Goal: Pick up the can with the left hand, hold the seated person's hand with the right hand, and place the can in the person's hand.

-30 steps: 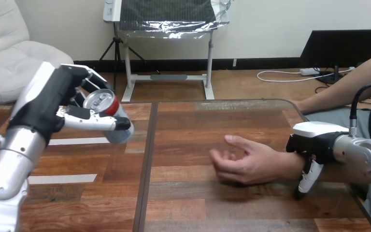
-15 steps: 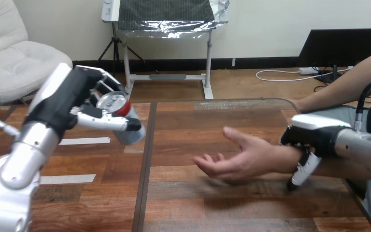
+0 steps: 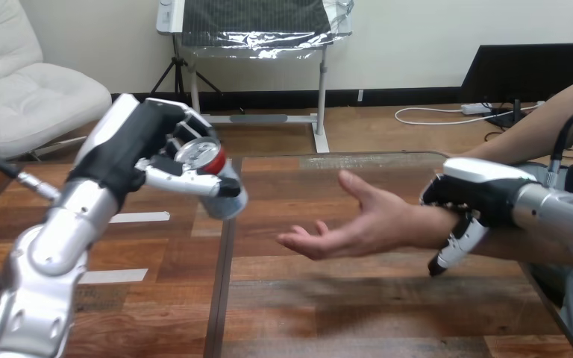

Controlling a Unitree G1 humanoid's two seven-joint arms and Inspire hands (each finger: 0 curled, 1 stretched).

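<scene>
Bench: a wooden bench of dark brown planks fills the lower part of the head view, with a seam running down it left of centre
Left hand: the robot's left hand is raised above the left part of the bench, at the end of a silver forearm that rises from the bottom left corner
Can: a silver can with a red rim sits in the left hand, tilted so its top faces up and toward the camera, lifted clear of the bench
Left fingers: the fingers wrap round the far side of the can and the thumb crosses its near side, so the can is clamped between them
Person's hand: the person's hand reaches in from the right, palm up with its fingers loosely spread, above the middle of the bench, to the right of the can and apart from it
Right hand: the robot's right hand sits over the person's wrist at the right of the view
Right fingers: they curl down over the far side of the wrist and the thumb over its near side, gripping it, with the thumb's tip below the person's arm
</scene>
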